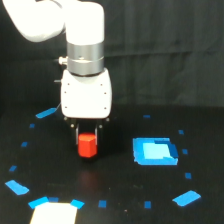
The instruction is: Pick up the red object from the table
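The red object (87, 145) is a small red-orange block, a little left of the middle of the exterior view. My gripper (87, 134) hangs straight down from the white arm, its two short dark fingers closed on the block's top. The block hangs below the fingertips and appears to sit slightly above the black table (120, 190), with a faint dark reflection under it. The contact between the fingers and the block is in view below the gripper body.
A larger blue square patch (155, 151) lies on the table to the exterior view's right of the block. Small blue tape marks are scattered around, such as one at the lower right (186, 198). A pale bright patch (54, 214) lies at the bottom edge.
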Available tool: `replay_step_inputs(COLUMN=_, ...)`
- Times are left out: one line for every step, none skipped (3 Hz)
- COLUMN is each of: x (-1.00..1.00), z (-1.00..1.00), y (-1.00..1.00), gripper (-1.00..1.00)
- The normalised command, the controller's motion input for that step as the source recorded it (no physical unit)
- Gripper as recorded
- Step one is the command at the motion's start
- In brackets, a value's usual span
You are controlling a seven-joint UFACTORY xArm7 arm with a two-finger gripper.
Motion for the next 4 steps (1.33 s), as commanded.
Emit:
replay_step_inputs(x=1.00, z=1.00, y=-0.05, gripper=-0.97)
replay_step_inputs(x=1.00, z=1.00, y=-0.29, gripper=-1.00)
replay_step_inputs(x=1.00, z=0.96, y=-0.10, gripper=-1.00)
replay_step_inputs(x=1.00, z=0.90, y=0.07, gripper=-1.00)
